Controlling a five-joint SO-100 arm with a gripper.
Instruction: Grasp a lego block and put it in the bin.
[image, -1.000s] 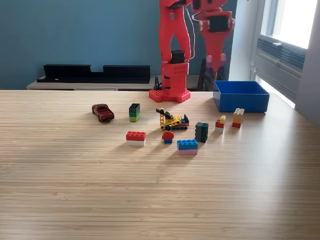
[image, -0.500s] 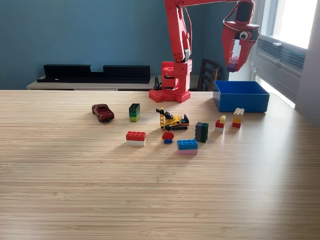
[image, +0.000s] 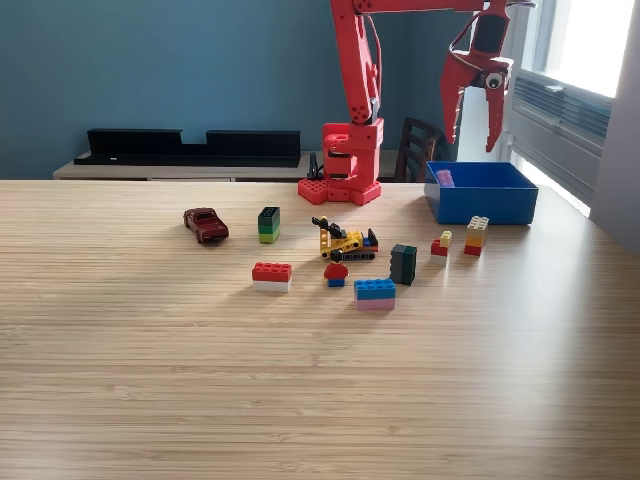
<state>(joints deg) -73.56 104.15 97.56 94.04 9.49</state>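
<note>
Half a second ago the claw (image: 472, 112) hung over the bin pinching a small pink block; now its jaws are spread with nothing between them, and a pink block (image: 445, 178) shows just inside the bin's far-left corner in the exterior view, though at this size I cannot tell whether it has settled flat. The bin (image: 485, 205), a low blue box, sits on the surface toward the exterior view's right, directly below the claw. Judged from this, the drop looks done, and the step in hand is to lift clear and go for another piece. To do that well, the arm should rise before swinging so the fingers do not clip the bin's wall. Closest in front of the bin stand a yellow-and-red stack (image: 476, 236) and a smaller red-and-yellow block (image: 441, 244); further out are a dark green block (image: 403, 264), a blue-and-pink block (image: 375, 292) and a red-and-white block (image: 272, 275). The free-standing ones are probably easier targets than those crowding the small yellow toy vehicle (image: 345, 243); come down from above, jaws wide.
</note>
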